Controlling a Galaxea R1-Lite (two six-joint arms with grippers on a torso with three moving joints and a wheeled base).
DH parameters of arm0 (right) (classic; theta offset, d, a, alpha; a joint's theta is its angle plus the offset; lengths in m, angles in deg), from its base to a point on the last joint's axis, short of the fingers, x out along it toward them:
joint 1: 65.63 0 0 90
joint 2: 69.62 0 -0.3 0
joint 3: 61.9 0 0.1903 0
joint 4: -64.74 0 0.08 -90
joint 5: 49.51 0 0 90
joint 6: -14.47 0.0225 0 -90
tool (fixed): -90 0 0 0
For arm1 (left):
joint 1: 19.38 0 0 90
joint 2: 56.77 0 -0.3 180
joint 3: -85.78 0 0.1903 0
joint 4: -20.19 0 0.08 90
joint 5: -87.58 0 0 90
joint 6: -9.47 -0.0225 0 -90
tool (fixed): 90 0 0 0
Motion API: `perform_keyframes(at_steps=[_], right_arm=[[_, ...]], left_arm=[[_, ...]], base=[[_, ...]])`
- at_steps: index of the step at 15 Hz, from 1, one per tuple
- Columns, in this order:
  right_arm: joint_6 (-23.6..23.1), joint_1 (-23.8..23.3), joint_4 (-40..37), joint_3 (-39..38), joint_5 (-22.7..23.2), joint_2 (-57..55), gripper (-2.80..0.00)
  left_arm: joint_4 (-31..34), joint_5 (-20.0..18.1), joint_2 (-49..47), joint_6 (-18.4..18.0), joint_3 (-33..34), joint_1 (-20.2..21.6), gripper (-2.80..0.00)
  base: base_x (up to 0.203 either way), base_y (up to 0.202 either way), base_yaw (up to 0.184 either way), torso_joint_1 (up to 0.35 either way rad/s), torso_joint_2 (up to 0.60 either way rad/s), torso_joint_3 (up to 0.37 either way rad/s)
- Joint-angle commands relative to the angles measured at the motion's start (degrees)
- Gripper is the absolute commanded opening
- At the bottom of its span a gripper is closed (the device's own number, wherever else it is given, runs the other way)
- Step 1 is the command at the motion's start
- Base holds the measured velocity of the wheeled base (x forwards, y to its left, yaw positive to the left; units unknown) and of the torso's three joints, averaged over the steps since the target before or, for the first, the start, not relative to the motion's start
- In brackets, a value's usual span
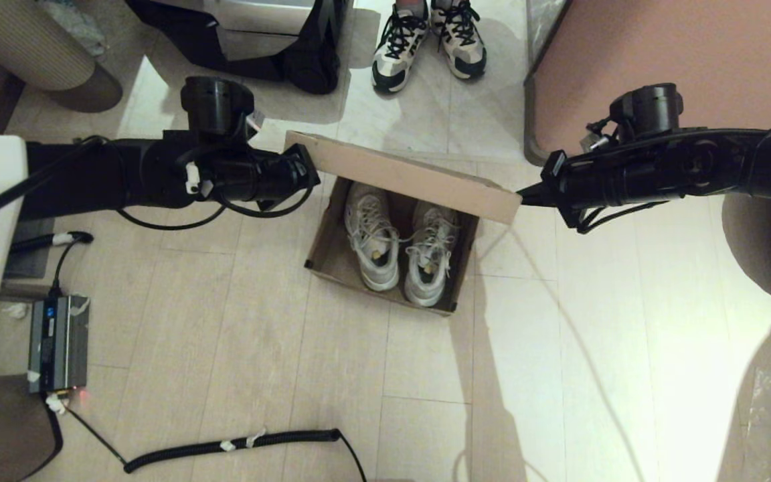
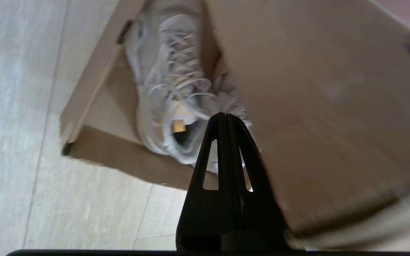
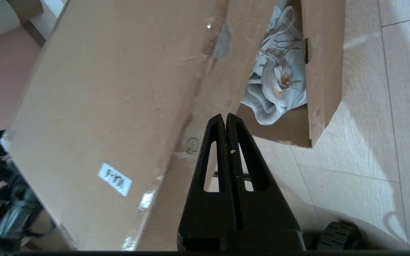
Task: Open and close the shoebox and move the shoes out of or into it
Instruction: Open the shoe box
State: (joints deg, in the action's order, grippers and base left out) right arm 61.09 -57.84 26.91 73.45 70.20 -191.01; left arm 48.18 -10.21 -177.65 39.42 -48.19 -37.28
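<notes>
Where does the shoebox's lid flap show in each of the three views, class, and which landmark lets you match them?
Head view: the lid flap stands raised above the shoes, spanning between the two arms.
Left wrist view: the lid flap fills the picture's right side, beside the shut left gripper.
Right wrist view: the lid flap fills the left and centre.
Shared landmark: the shoes in the open box.

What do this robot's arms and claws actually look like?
Both arms are matte black, each with a round drum-shaped joint and loose black cables looped alongside. The left arm wears a small white tag. The left gripper and right gripper each have two slim, tapered black fingers with slotted cut-outs.
</notes>
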Motion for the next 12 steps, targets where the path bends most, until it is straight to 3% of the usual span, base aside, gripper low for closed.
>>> perform_keyframes(at_steps=[1,5,12], right_arm=[[0.22,-0.23,-0.12,-0.01,0.17,0.1,-2.8],[-0.13,-0.85,-0.12,-0.36,0.09,0.46,-2.8],[-0.35,-1.24,-0.03,-2.89,0.0,1.6,-2.8]], left_arm=[[-0.25,-0.03,1.0,0.19,-0.22,-0.48,-2.8],[-1.84,-2.01,2.87,0.19,-0.4,-0.64,-2.8],[-13.3,-3.24,2.31,0.42,-0.23,-0.83,-2.8]], base=[[0.0,0.0,0.0,0.0,0.0,0.0],[0.0,0.0,0.0,0.0,0.0,0.0],[0.0,0.0,0.0,0.0,0.0,0.0]])
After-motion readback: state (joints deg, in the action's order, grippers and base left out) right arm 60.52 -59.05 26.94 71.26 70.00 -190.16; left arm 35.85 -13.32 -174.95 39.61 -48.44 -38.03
